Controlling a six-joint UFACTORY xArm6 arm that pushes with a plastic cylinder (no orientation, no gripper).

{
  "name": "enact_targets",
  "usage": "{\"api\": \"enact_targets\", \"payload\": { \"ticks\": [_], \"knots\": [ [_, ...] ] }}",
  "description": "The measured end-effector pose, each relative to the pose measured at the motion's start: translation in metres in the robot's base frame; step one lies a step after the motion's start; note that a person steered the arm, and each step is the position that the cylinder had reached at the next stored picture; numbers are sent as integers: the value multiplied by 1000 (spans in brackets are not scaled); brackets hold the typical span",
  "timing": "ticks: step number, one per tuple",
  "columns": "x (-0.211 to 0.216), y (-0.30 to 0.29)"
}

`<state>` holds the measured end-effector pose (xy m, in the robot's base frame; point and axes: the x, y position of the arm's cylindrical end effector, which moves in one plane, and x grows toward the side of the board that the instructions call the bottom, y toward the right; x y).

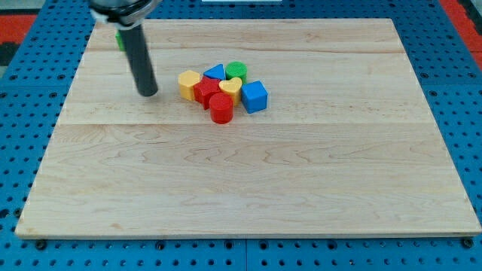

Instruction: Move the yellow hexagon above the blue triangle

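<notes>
Camera view | my tip (148,92) bare, touching nothing — left of yellow hexagon (189,84) | blue triangle (215,73) adjoins it, likely hindering repositioning.

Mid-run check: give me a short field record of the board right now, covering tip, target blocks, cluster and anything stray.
tip: my tip on the board, to the view's left of the cluster, apart from it
yellow hexagon: the view's left end of the cluster
blue triangle: to the view's upper right of the hexagon
neighbours: red star, red cylinder, yellow heart, green cylinder, blue cube
stray: green block, mostly hidden behind the rod
</notes>
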<state>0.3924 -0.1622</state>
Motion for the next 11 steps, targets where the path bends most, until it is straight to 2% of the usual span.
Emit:
{"api": "enact_targets", "payload": {
  "ticks": [1, 3, 4, 5, 6, 7, 8, 9, 11],
  "knots": [
    [11, 35],
    [-68, 50],
    [-87, 89],
    [-94, 66],
    [-45, 37],
    [-21, 63],
    [-54, 99],
    [-82, 101],
    [-129, 62]
  ]
}}
